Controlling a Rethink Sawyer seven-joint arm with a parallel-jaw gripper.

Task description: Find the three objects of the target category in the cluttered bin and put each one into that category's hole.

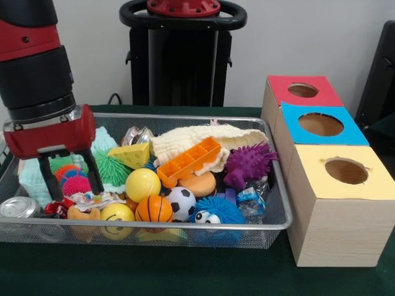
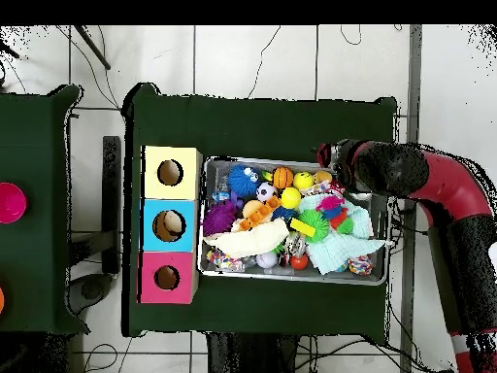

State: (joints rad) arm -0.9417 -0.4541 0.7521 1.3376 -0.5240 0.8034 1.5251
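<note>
The silver wire-mesh bin (image 1: 185, 117) is full of toys; it also shows in the overhead view (image 2: 206, 219). My gripper (image 1: 69, 179) is open and empty, with its fingers (image 1: 46, 182) reaching down at the bin's left end, on either side of a pink spiky ball (image 1: 75, 184). Nearby lie a green spiky ball (image 1: 111, 168), a yellow ball (image 1: 142, 184), a basketball (image 1: 153, 209), a soccer ball (image 1: 180, 202) and a yellow smiley ball (image 1: 117, 214). In the overhead view the arm's head (image 2: 383, 167) covers the bin's corner.
Three wooden boxes with holes stand right of the bin: red top (image 1: 302, 90), blue top (image 1: 321, 125), yellow top (image 1: 345, 171). A purple spiky toy (image 1: 248, 163), an orange tray (image 1: 188, 161), a cream cloth (image 1: 203, 139) and a can (image 1: 18, 208) also fill the bin.
</note>
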